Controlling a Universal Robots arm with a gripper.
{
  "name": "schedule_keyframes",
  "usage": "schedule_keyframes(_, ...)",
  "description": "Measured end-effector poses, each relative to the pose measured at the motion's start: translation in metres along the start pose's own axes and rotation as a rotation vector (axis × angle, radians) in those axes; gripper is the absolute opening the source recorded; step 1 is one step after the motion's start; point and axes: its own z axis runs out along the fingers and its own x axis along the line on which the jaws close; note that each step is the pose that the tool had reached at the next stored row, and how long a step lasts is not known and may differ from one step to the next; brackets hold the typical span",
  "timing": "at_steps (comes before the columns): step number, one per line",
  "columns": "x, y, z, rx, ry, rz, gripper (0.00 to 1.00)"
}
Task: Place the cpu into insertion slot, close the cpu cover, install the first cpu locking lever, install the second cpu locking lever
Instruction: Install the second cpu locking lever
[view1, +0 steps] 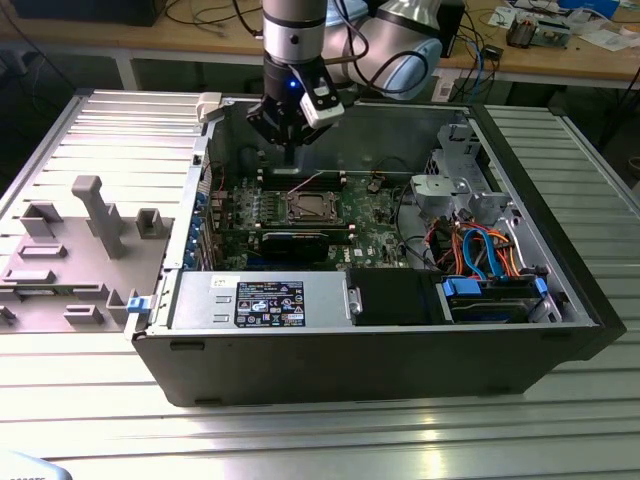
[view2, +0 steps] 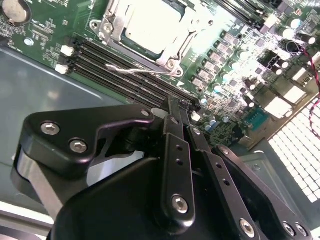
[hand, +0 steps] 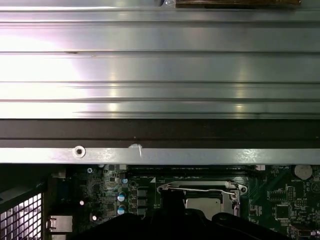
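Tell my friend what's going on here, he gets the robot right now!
Gripper: its fingers are closed together with nothing between them. It hangs over the memory slots next to the socket.
The cpu already sits in the insertion slot.
The cpu cover is down around the chip.
One thin locking lever stands raised from the socket's corner; it is not hooked. The other lever I cannot make out.
Done: chip in, cover closed. Left: check and finish both levers.
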Motion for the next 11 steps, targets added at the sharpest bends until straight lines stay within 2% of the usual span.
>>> schedule_keyframes(11,-0.0013,0.0,0.0013,0.0001,0.0004,0.0,0.11)
